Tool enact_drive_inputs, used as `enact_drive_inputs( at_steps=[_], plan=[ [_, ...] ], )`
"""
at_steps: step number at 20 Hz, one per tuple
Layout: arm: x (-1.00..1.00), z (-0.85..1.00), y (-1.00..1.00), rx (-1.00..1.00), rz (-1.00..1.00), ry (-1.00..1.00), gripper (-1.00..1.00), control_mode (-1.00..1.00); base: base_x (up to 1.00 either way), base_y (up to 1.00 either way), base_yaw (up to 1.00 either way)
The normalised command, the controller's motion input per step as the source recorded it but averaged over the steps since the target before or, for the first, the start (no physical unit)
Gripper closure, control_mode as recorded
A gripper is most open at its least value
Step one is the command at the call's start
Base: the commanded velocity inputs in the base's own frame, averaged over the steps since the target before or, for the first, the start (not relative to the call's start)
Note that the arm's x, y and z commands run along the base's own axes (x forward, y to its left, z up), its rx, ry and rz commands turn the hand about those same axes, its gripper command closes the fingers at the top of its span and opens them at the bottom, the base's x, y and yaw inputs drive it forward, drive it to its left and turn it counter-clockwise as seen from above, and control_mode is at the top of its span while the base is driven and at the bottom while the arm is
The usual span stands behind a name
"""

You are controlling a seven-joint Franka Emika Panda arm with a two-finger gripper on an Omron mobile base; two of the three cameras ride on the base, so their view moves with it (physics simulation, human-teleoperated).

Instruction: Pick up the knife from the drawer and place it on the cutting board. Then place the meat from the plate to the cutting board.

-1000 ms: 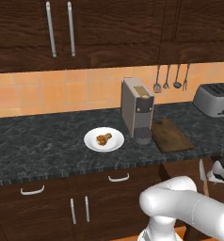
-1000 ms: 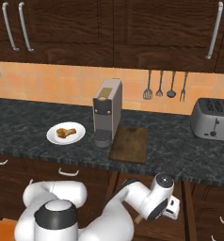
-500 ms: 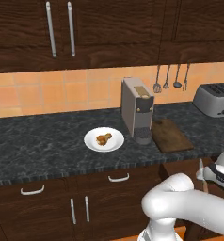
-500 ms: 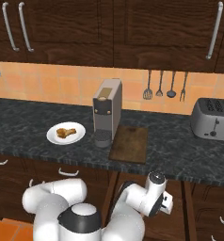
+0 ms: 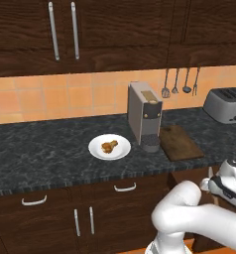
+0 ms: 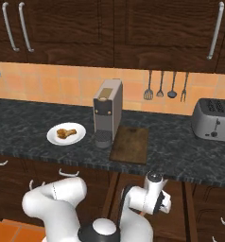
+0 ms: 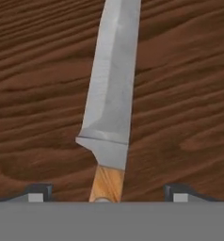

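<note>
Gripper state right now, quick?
Gripper: open, fingertips either side of the wooden handle of the grey-bladed knife, not closed on it.

Bent low below desk level, arm (image 5: 199, 218) folded forward; hand (image 7: 108, 195) pointing down; fingertips (image 7: 38, 192) spread wide apart, gripping nothing.

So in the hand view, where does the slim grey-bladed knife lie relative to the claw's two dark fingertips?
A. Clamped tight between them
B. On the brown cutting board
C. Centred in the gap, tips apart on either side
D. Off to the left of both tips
C: the slim grey-bladed knife lies on wood grain, its wooden handle centred in the open claw, untouched by either tip.
</note>
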Motion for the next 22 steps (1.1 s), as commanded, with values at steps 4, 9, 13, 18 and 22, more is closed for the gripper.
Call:
enact_drive_inputs(
  at_steps=[4,9,13,18,22],
  plan=[
    [-0.06,-0.91,0.00,-0.02,0.00,0.10,1.00,-1.00,0.00,0.00,0.00],
    [-0.94,-0.11,-0.40,0.05,0.01,0.09,1.00,-1.00,0.00,0.00,0.00],
    [-1.00,-0.05,-0.50,0.06,0.05,0.01,1.00,-1.00,0.00,0.00,0.00],
    [-0.59,0.36,-0.19,0.08,0.03,-0.01,1.00,-1.00,0.00,0.00,0.00],
    [-0.68,0.96,-0.21,0.13,0.00,0.12,1.00,-1.00,0.00,0.00,0.00]
  ],
)
